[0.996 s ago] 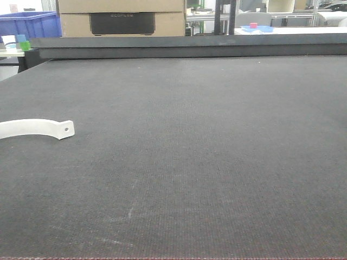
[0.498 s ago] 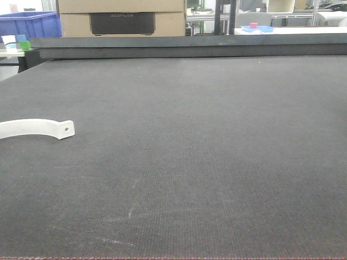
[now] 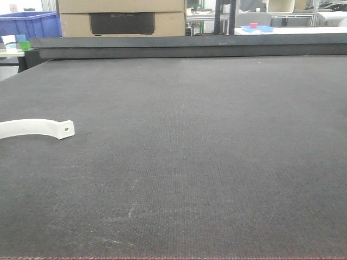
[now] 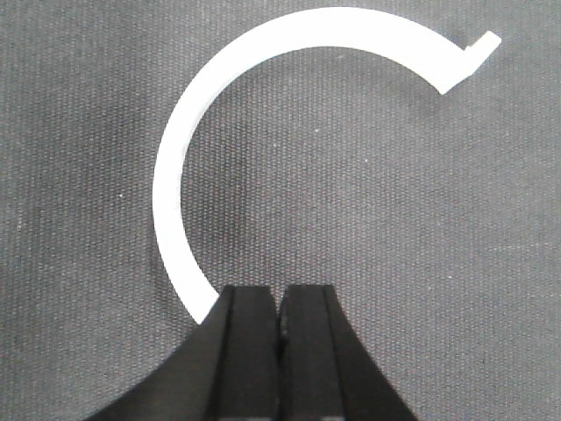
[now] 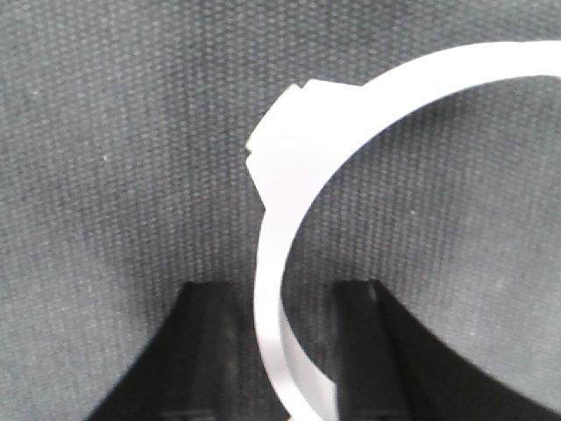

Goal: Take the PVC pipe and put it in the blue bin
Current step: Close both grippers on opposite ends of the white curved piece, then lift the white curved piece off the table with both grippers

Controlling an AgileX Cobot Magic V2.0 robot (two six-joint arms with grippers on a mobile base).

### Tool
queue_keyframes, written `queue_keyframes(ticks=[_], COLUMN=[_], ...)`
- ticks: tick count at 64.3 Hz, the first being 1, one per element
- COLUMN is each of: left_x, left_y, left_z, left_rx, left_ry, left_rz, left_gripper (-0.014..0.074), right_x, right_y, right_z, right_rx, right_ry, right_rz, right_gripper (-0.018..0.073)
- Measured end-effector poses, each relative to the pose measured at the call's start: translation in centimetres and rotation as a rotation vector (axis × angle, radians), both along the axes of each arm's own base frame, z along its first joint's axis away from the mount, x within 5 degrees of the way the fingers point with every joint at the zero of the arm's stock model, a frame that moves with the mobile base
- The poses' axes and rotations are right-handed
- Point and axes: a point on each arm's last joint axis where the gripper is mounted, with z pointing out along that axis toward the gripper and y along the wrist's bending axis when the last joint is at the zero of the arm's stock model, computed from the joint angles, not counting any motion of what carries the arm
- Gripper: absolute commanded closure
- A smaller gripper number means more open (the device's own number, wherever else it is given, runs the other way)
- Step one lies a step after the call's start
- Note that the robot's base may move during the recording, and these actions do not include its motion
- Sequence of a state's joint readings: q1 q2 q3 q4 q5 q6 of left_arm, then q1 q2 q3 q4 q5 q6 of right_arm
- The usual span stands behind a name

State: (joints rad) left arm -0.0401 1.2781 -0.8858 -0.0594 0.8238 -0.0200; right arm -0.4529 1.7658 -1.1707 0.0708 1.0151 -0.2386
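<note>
The PVC pipe (image 3: 37,129) is lying on the dark woven mat (image 3: 206,162) at the far left of your front view. Its off-white arc is running off the left edge of the picture, and its flattened, rounded end with the small hole is pointing toward the middle of the table. In your left wrist view the PVC pipe (image 4: 180,167) is showing as an open C on the same weave. Its stepped tip is sitting at the upper right, and its lower end is curling down to just beside the outer edge of the left gripper (image 4: 280,296). That gripper's two black fingers (image 4: 250,351) are pressing together with nothing between them, so the pipe is lying outside their grasp. In your right wrist view a blurred white band of PVC pipe (image 5: 289,193) is filling the foreground, with its broad flattened end at the upper middle. The right gripper (image 5: 282,294) is standing with its fingers spread, and the band is passing down through the gap between them. It is running nearer the right-hand finger, though you cannot tell whether it is touching. You also cannot tell whether both wrist views are showing one and the same piece. Beyond the table's far rail (image 3: 190,46), the blue bin (image 3: 30,24) is sitting at the upper left, well apart from the pipe, with a cardboard box (image 3: 122,19) just beside it.
</note>
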Motion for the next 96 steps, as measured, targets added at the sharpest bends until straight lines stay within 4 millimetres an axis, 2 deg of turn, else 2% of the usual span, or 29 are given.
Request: queue_keyframes(ticks=[13, 23, 39, 50, 57, 66, 69, 74, 82, 85, 89, 96], left_x=[0.0, 0.0, 0.2, 1.3, 2.7, 4.5, 5.1, 6.0, 6.7, 6.9, 7.1, 7.2], left_y=[0.0, 0.0, 0.1, 0.6, 0.9, 1.4, 1.4, 1.5, 1.6, 1.7, 1.7, 1.9], left_z=[0.0, 0.0, -0.1, -0.5, -0.9, -1.5, -1.8, -2.4, -3.7, -4.1, -4.5, -5.0], left_rx=[0.000, 0.000, -0.003, 0.005, 0.045, 0.101, 0.111, 0.125, 0.139, 0.144, 0.145, 0.135], left_ry=[-0.002, -0.002, 0.006, 0.074, 0.096, 0.136, 0.147, 0.172, 0.221, 0.236, 0.250, 0.266], left_rz=[0.000, 0.000, 0.011, 0.031, 0.023, 0.007, 0.004, -0.001, -0.008, -0.010, -0.005, 0.033], left_gripper=[0.0707, 0.0707, 0.0707, 0.0707, 0.0707, 0.0703, 0.0682, 0.0598, 0.0388, 0.0338, 0.0307, 0.0317], right_x=[0.3, 0.3, 0.4, 0.1, -0.3, -0.8, -0.8, -0.8, -0.6, -0.5, -0.5, -0.5], right_y=[-0.1, -0.1, 0.0, 0.8, 1.4, 2.2, 2.4, 3.1, 3.9, 4.2, 4.4, 4.6], right_z=[-0.4, -0.3, 0.3, 2.9, 4.9, 6.4, 6.7, 7.0, 7.1, 7.1, 7.1, 7.1], right_rx=[0.014, 0.015, 0.033, 0.080, 0.096, 0.098, 0.096, 0.095, 0.101, 0.105, 0.108, 0.109], right_ry=[0.008, 0.010, 0.033, -0.028, -0.096, -0.129, -0.136, -0.141, -0.139, -0.137, -0.136, -0.134], right_rz=[-0.003, 0.000, 0.002, -0.023, -0.036, -0.024, -0.017, 0.004, 0.029, 0.039, 0.045, 0.050], right_gripper=[0.0574, 0.0727, 0.0727, 0.0727, 0.0727, 0.0727, 0.0727, 0.0727, 0.0727, 0.0727, 0.0727, 0.0727])
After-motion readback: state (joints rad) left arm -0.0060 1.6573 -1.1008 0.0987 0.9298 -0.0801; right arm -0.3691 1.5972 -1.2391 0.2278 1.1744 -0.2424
